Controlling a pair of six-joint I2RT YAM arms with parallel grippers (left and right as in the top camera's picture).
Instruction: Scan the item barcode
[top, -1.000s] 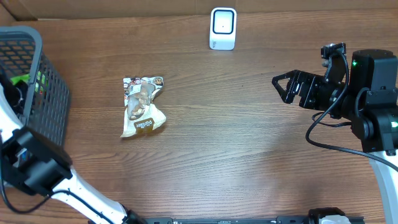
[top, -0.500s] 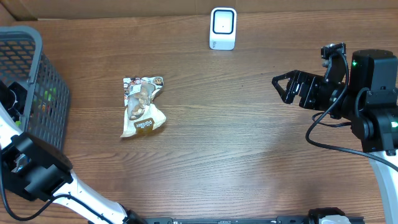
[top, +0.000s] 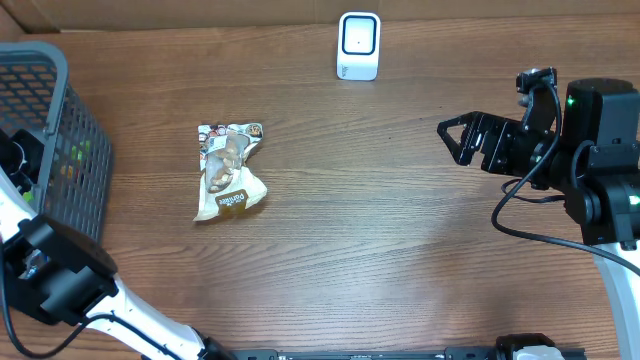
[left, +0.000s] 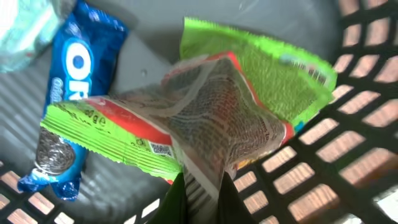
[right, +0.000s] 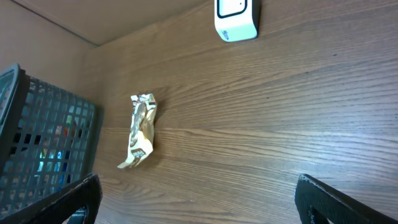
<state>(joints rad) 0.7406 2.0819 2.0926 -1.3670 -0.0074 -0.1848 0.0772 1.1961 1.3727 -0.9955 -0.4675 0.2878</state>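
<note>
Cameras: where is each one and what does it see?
Overhead: above the table, looking down at snack bag, scanner, basket; left arm, right arm show.
Left wrist: inside basket, facing green packet pinched by left gripper.
Right wrist: looks across table; open right gripper at bottom.
Shared: overhead and right wrist see snack bag, scanner, basket.

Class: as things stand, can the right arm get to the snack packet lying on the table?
Probably yes. The right arm has its jaws open and empty; only bare table lies between them and the snack packet, the scanner well aside.
</note>
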